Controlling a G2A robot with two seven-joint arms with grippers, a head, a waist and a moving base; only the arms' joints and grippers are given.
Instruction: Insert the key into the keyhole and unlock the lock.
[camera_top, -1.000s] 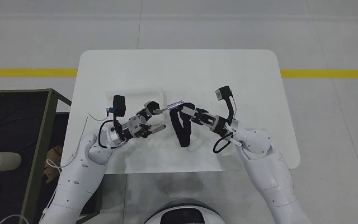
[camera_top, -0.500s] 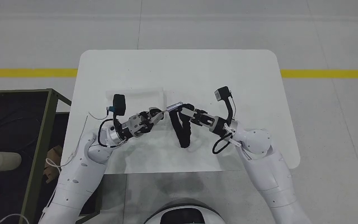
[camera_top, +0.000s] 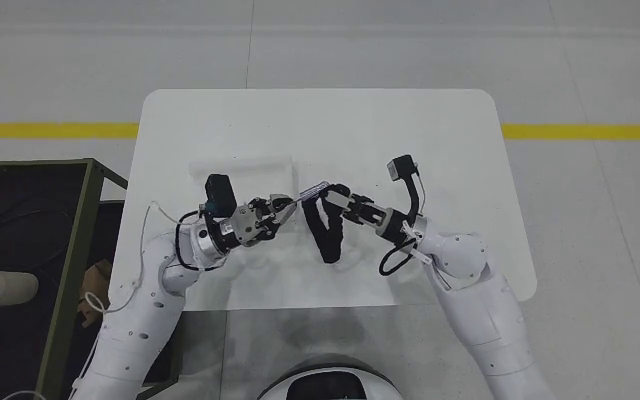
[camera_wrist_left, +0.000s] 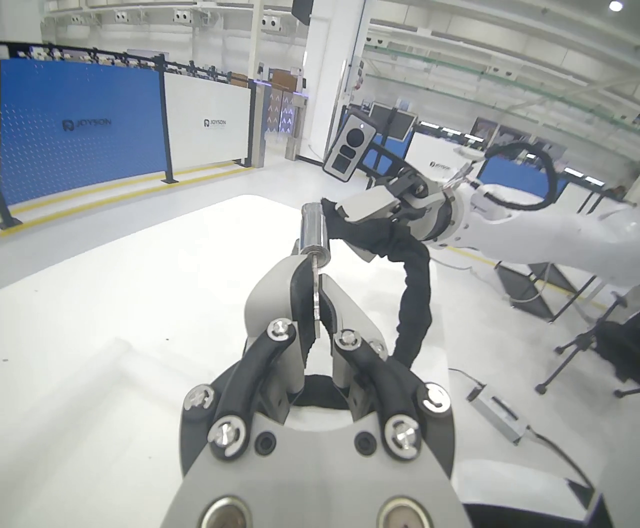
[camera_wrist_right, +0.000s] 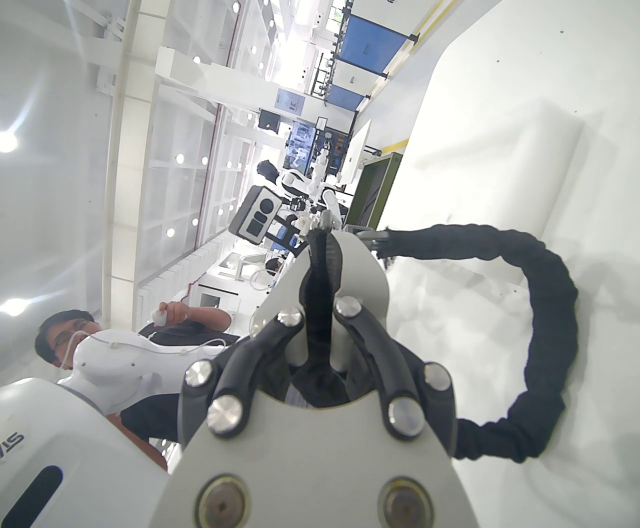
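Above the table (camera_top: 420, 120) centre, the left tool (camera_wrist_left: 315, 275) pinches the key (camera_wrist_left: 317, 305) flat, blade tip at the keyhole end of the lock (camera_wrist_left: 314, 232), while the right tool (camera_wrist_right: 322, 240) at its four o'clock clamps the lock's black cable (camera_wrist_right: 550, 310) (likely bracing it against the turn).

An industrial hall with blue partitions (camera_wrist_left: 75, 135) and yellow floor line (camera_top: 560, 131)

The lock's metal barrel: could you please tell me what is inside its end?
The key, pinched in the left tool, meets the end of the barrel. Its tip is covered by the barrel, so its depth cannot be seen.
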